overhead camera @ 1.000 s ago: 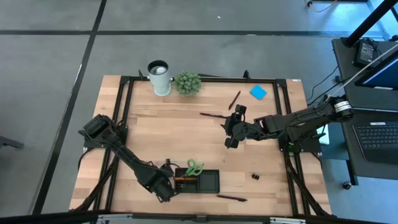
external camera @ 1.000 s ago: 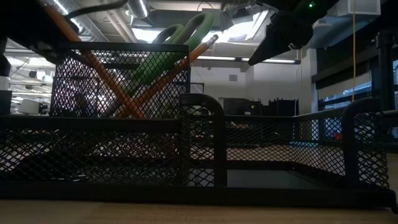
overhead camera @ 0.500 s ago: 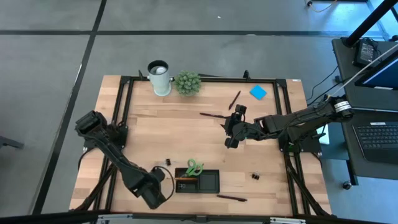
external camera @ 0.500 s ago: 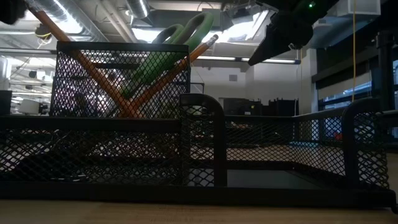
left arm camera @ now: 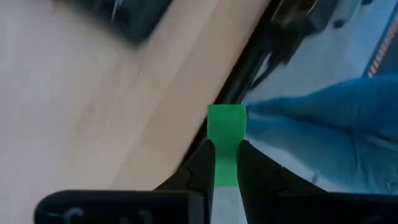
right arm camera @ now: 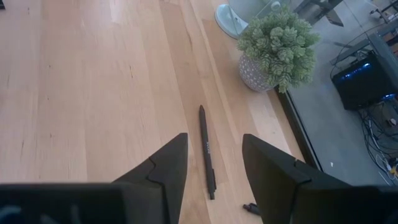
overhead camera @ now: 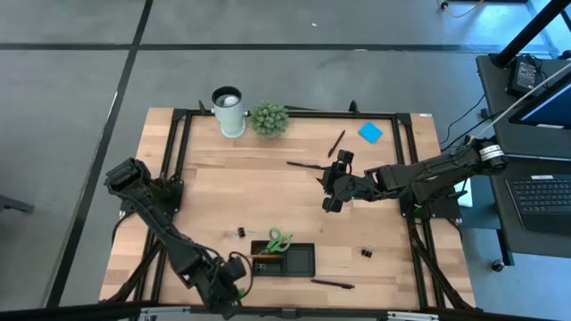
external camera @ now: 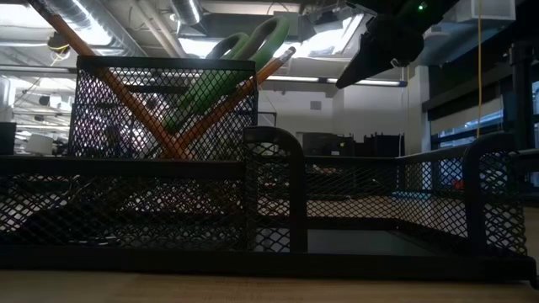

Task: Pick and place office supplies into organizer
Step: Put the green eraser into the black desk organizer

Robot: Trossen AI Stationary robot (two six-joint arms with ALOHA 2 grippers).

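Note:
My left gripper (overhead camera: 230, 283) hangs over the table's near edge, just left of the black mesh organizer (overhead camera: 299, 259), and is shut on a small green eraser (left arm camera: 226, 124). In the organizer's tall compartment, green-handled scissors (external camera: 221, 74) and orange pencils (external camera: 126, 94) lean against the rim. My right gripper (overhead camera: 332, 194) hovers open over mid-table; in its wrist view a black pen (right arm camera: 207, 152) lies on the wood past its fingers. Another pen (overhead camera: 332, 283) lies near the organizer's right end. My left gripper pinches the green eraser's near part (left arm camera: 225, 167) between its two fingers (left arm camera: 200, 168). The eraser's free end (left arm camera: 226, 119) sticks out past the fingertips. It is lifted clear of the table, in line with the fingers, which slant downward.
A white cup (overhead camera: 228, 111) and a potted plant (overhead camera: 269, 119) stand at the far edge, a blue sticky pad (overhead camera: 370, 133) at the far right. Two pens (overhead camera: 335, 143) (overhead camera: 303, 165) lie mid-table. Binder clips (overhead camera: 239, 233) (overhead camera: 366, 253) lie on the wood near the organizer.
My left gripper has drawn away from the organizer's left end toward the table's near edge, risen and tipped up toward level, staying shut on the eraser. It has left the low view. My right arm has kept still.

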